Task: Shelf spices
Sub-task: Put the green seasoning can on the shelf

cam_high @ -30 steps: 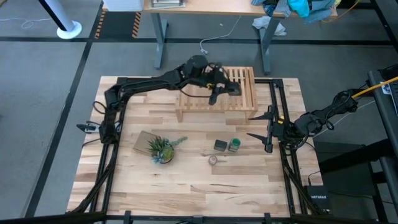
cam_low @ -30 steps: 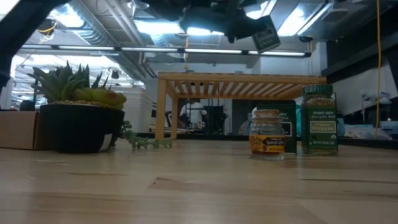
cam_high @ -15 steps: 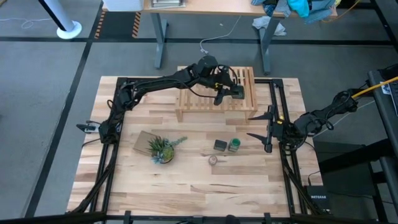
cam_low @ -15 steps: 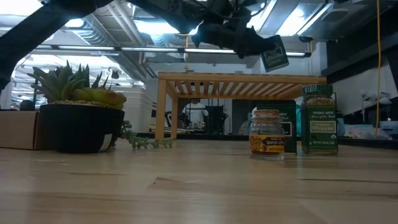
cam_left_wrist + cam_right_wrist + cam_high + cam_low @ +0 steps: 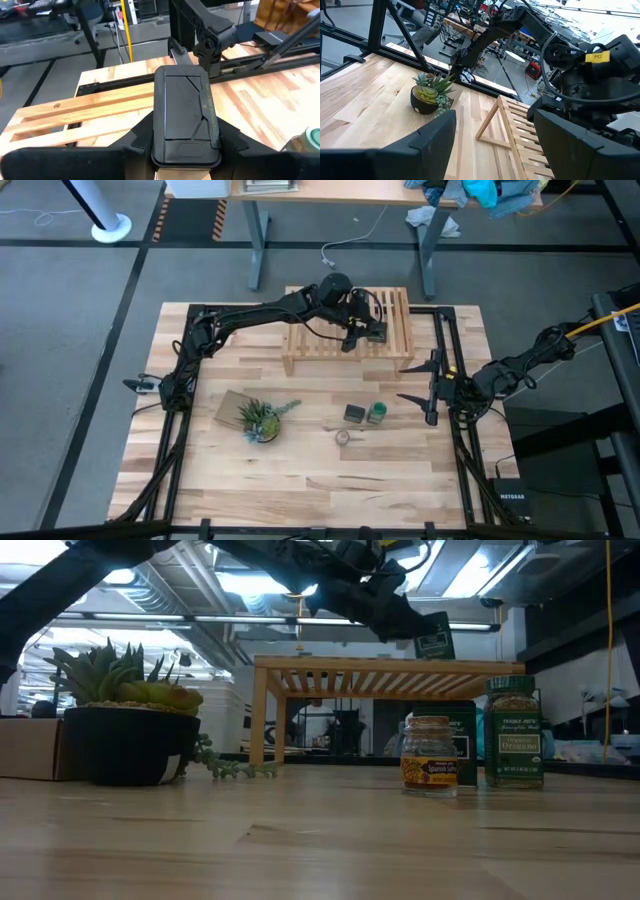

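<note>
Left gripper [image 5: 372,332] with tin [image 5: 433,635] lower, over shelf [image 5: 395,315] slats.

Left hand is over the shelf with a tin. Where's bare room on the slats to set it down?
The shelf top shows nothing standing on it; the slats either side of the left hand and its tin are bare. The crowded spot is on the table below: tin, green-capped jar, small jar.

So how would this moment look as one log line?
left pincer: holds dark tin above shelf | right pincer: open, waiting | three spices: on table
</note>
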Tool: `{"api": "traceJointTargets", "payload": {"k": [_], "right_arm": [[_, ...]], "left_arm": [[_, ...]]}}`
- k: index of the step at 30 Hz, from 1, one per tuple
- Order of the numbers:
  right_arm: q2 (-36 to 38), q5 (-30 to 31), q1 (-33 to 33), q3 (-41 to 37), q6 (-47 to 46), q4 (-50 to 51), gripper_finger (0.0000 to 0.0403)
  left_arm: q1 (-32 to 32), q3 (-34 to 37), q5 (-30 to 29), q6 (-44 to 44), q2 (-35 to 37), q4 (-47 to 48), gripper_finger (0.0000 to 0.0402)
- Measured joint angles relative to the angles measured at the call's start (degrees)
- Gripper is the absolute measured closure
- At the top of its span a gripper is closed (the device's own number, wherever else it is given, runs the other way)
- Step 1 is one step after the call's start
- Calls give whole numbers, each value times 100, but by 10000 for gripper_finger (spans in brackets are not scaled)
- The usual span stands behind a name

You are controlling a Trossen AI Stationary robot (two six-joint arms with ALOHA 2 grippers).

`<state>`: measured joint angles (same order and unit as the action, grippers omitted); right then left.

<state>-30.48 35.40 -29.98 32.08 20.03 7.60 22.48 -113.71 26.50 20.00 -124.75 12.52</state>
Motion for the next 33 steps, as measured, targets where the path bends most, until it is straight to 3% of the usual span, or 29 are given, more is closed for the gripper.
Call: {"api": "traceJointTargets", "payload": {"k": [10, 16, 23, 33], "right_arm": [[-1, -2, 0, 0, 0, 4, 130], [0, -2, -1, 0, 0, 4, 130], [0, -2, 0, 0, -2, 4, 130], [-2, -2, 0, 0, -28, 10, 130]], "left_arm": [[-34, 2, -76, -40, 0, -194, 256], [-169, 2, -669, -234, 0, -631, 243], [-302, 2, -776, -97, 0, -636, 229], [-249, 2, -997, -50, 0, -880, 233]]}}
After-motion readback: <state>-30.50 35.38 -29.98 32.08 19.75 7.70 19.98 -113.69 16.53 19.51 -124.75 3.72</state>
